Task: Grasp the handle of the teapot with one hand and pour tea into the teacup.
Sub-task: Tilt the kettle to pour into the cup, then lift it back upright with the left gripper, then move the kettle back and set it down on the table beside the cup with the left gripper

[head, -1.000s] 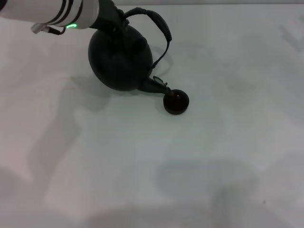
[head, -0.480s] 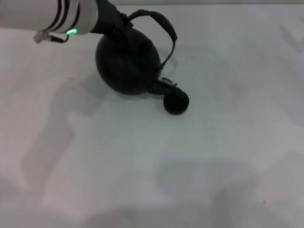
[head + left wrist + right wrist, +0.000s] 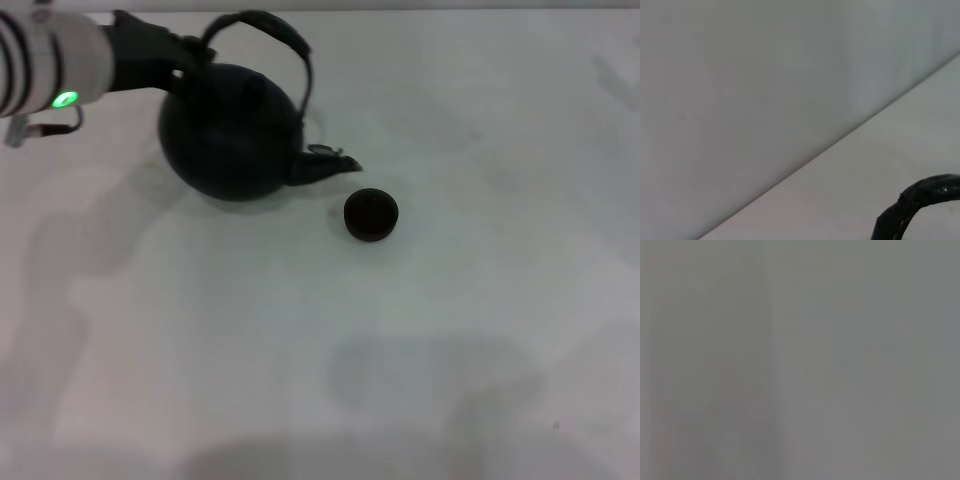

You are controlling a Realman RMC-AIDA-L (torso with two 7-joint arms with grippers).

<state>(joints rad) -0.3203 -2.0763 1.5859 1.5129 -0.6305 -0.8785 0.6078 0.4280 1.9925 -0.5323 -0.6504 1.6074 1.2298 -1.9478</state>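
At the far left, the left gripper (image 3: 185,62) reaches in from the table's edge on a white forearm with a green light, and its dark end meets the near foot of the handle (image 3: 262,22). It seems to have hold of the handle there, but I cannot tell how far its fingers are parted, since they merge with the black of the pot. The left wrist view shows only 1 curved stretch of that handle (image 3: 920,197) against the pale table (image 3: 300,350) and wall.

Next along, the teapot (image 3: 230,135) looks roughly level, its spout (image 3: 325,163) pointing right toward the teacup (image 3: 371,214). The spout tip stops just short of the cup and a little behind it, not over its mouth.

The right gripper is nowhere in sight; its wrist view is blank grey.

The risk I see is the offset: tipped from here, the stream would likely land on the table before the cup. A bail handle also lets the pot swing, so a fast tilt could slosh tea, and the spout could knock so small a cup aside.
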